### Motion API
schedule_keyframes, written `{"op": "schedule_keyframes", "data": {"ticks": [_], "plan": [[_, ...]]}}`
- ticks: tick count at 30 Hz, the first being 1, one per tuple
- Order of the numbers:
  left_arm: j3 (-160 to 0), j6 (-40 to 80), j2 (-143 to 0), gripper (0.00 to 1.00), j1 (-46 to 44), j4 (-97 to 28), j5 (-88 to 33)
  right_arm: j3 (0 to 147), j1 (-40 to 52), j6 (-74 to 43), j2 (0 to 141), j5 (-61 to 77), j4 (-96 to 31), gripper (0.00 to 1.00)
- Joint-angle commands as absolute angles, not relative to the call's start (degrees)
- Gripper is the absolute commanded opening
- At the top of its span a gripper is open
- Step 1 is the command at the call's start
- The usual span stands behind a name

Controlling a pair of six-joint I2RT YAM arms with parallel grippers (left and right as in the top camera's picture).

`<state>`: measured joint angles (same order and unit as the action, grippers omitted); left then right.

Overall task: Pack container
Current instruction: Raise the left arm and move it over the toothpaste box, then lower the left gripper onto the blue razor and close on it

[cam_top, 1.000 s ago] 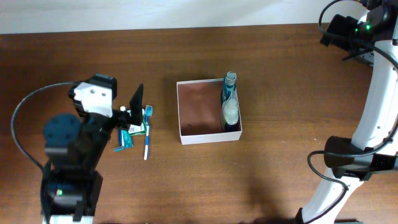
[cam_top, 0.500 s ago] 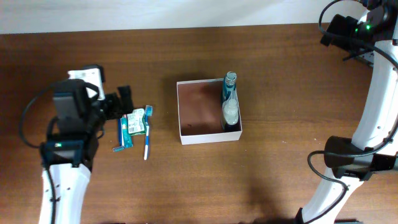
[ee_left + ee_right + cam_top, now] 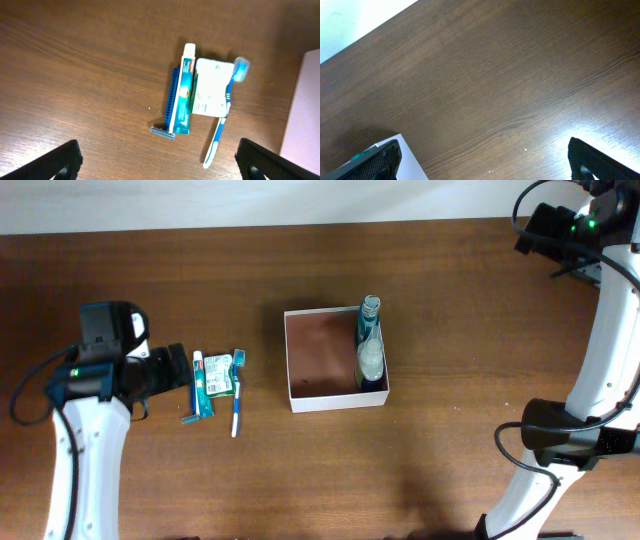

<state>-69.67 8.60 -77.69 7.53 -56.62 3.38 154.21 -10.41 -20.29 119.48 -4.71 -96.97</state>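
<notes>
The container (image 3: 336, 401), a shallow white-walled box with a reddish-brown floor, sits mid-table. Along its right wall lie a blue bottle (image 3: 369, 320) and a pale bottle (image 3: 371, 360). To its left, on the wood, lie a toothpaste tube (image 3: 200, 383), a green-white packet (image 3: 219, 376), a blue toothbrush (image 3: 237, 398) and a blue razor (image 3: 190, 402). My left gripper (image 3: 176, 371) stands open just left of them, holding nothing. The wrist view shows the tube (image 3: 185, 87), packet (image 3: 211, 94), toothbrush (image 3: 224, 122) and razor (image 3: 169, 107) ahead of the open left gripper (image 3: 160, 167). My right gripper (image 3: 487, 165) is open over bare wood.
The right arm (image 3: 603, 330) rises along the table's right edge, far from the container. A corner of the container's white wall (image 3: 407, 162) shows at the lower left of the right wrist view, and its wall (image 3: 302, 115) at the right edge of the left wrist view.
My left arm has drawn back to the left, off the toiletries, which lie uncovered now. The gripper stayed open. The right arm has not moved.
</notes>
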Motion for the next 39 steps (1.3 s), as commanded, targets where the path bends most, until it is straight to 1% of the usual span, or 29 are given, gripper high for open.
{"op": "schedule_keyframes", "data": {"ticks": [1,2,3,6,7,9,11,12,15,18,20,23,24,26,28,39], "plan": [[-70.6,7.4,-80.8,1.0,7.7,-56.8,3.9,154.3,-10.6,-19.7,118.7,-5.2,-97.3,0.99],[-70.6,7.4,-81.1,0.98,7.7,-56.8,3.9,154.3,-10.6,-19.7,118.7,-5.2,-97.3,0.98],[-70.6,7.4,-81.4,0.93,7.7,-56.8,3.9,154.3,-10.6,-19.7,118.7,-5.2,-97.3,0.98],[-70.6,7.4,-82.6,0.6,7.7,-56.8,3.9,154.3,-10.6,-19.7,118.7,-5.2,-97.3,0.98],[-70.6,7.4,-83.0,0.55,7.7,-56.8,3.9,154.3,-10.6,-19.7,118.7,-5.2,-97.3,0.98],[-70.6,7.5,-84.1,0.51,7.7,-56.8,3.9,154.3,-10.6,-19.7,118.7,-5.2,-97.3,0.98],[-70.5,7.4,-85.5,0.34,7.7,-56.7,3.9,154.3,-10.6,-19.7,118.7,-5.2,-97.3,0.98],[-70.5,7.4,-86.4,0.29,7.7,-56.4,3.9,154.3,-10.6,-19.7,118.7,-5.2,-97.3,0.98],[-70.5,7.4,-88.9,0.28,7.7,-56.0,3.9,154.3,-10.6,-19.7,118.7,-5.2,-97.3,0.98],[-70.5,7.4,-91.1,0.18,7.7,-55.3,3.9,154.3,-10.6,-19.7,118.7,-5.2,-97.3,0.99],[-70.5,7.4,-92.2,0.18,7.7,-54.8,3.8,154.3,-10.6,-19.7,118.7,-5.2,-97.3,0.98],[-70.5,7.4,-93.8,0.21,7.7,-53.6,3.8,154.3,-10.6,-19.7,118.7,-5.2,-97.3,0.98],[-70.5,7.4,-94.1,0.22,7.7,-53.4,3.8,154.3,-10.6,-19.7,118.7,-5.2,-97.3,0.98],[-70.5,6.5,-95.1,0.29,7.7,-52.9,3.5,154.3,-10.6,-19.7,118.7,-5.2,-97.3,0.98],[-70.5,5.1,-95.9,0.31,7.7,-52.6,2.3,154.3,-10.6,-19.7,118.7,-5.2,-97.3,0.99],[-70.5,-2.5,-100.2,0.31,7.7,-49.3,0.8,154.3,-10.6,-19.7,118.7,-5.2,-97.3,0.99]]}}
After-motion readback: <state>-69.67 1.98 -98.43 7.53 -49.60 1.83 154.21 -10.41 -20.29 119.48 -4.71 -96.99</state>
